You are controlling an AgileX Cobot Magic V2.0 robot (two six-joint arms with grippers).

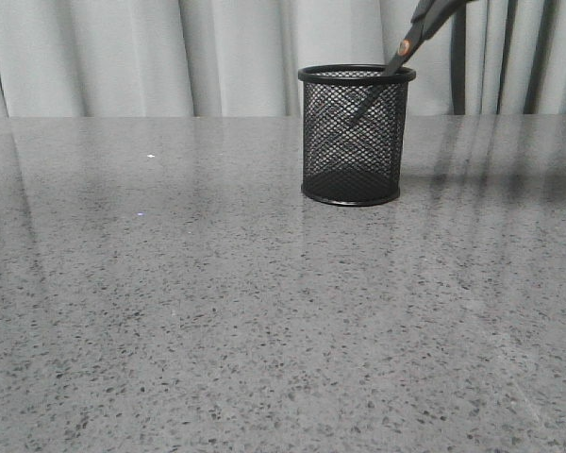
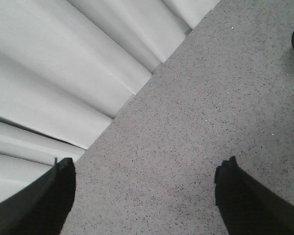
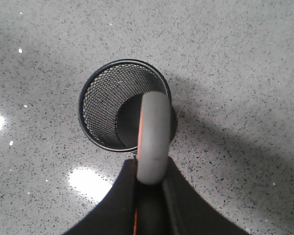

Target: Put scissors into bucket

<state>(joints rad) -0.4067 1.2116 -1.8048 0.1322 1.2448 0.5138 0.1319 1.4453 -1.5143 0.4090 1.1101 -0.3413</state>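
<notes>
Nearest you, the speckled grey stone counter (image 1: 217,330) carries nothing across its front half. Further back, right of centre, stands the small black wire-mesh cylindrical bucket (image 1: 354,134), upright. Your dark-handled scissors with orange-lined finger loops (image 1: 417,33) slant down from the upper right, blades already past the bucket rim and showing through the mesh, handles well above it.

Right claw (image 3: 149,188): closed on the scissors handle, the grey loop standing out beyond the fingers directly over the bucket mouth. Left claw (image 2: 147,196): spread wide, holding nothing, over bare counter; only an edge of the bucket shows in its view.

Progress, as judged: pick-up and carry done, insertion partly done. Left for you: lower a little further if needed, release, and withdraw. Whether the blade tips touch the bucket floor cannot be told. Behind all, pale pleated curtain (image 1: 123,57).
</notes>
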